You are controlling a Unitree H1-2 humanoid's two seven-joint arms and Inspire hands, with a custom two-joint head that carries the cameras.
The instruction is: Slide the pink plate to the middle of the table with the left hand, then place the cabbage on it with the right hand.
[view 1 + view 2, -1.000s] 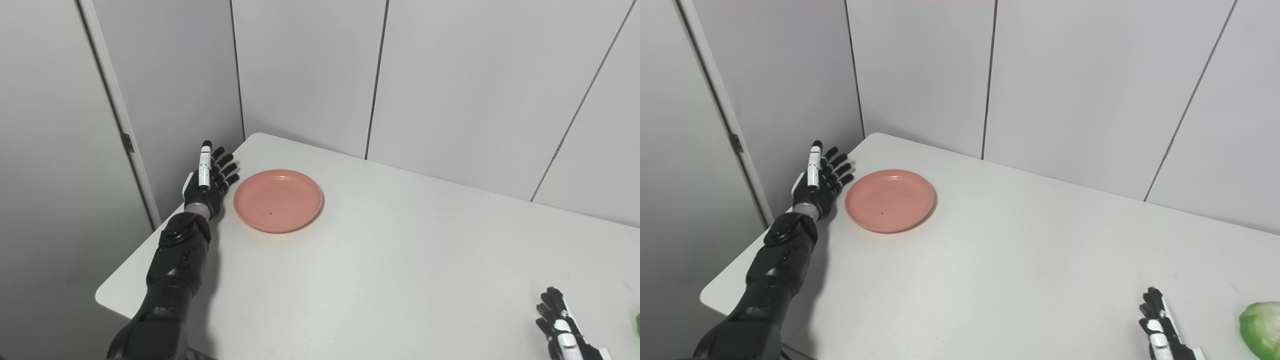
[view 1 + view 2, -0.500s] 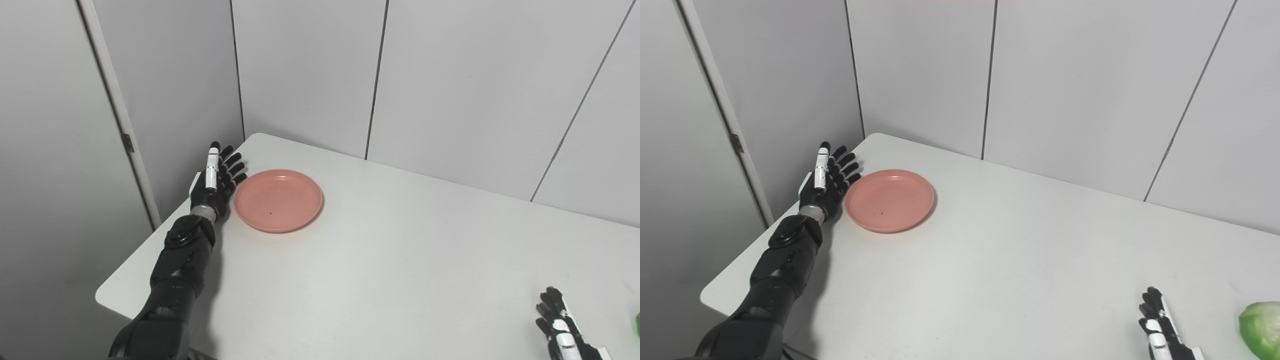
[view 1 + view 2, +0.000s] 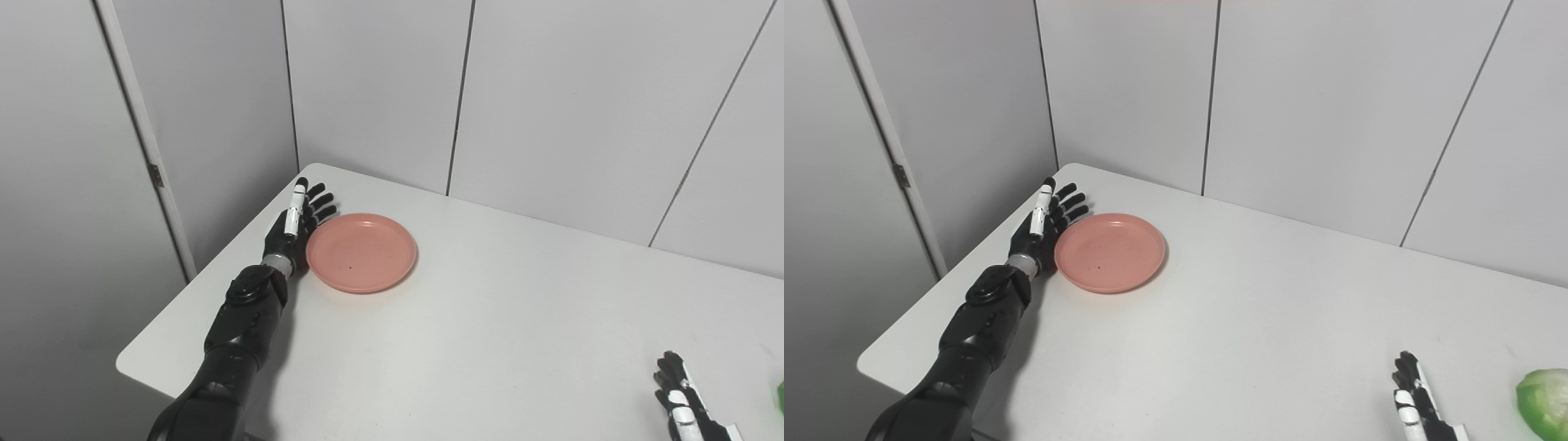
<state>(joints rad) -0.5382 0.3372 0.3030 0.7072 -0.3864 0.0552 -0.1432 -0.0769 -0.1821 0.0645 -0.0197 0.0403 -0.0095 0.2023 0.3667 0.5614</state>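
Your plate has slid a bit right, left hand flat-open against its rim. Right hand sits open near the cabbage on the table.

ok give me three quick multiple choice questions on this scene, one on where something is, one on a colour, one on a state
1. Where is the cabbage?
A. on the plate
B. at the table's right edge, beside the right hand
C. in the left hand

2. What colour is the plate?
A. pink
B. blue
C. white

3. How is the left hand?
A. shut on the plate
B. fisted on nothing
C. open, fingers straight, against the plate's left rim

Answers:
1 B, the green head lies on the table far from the plate.
2 A, the plate is salmon pink.
3 C, the fingers are extended and spread along the rim, gripping nothing.
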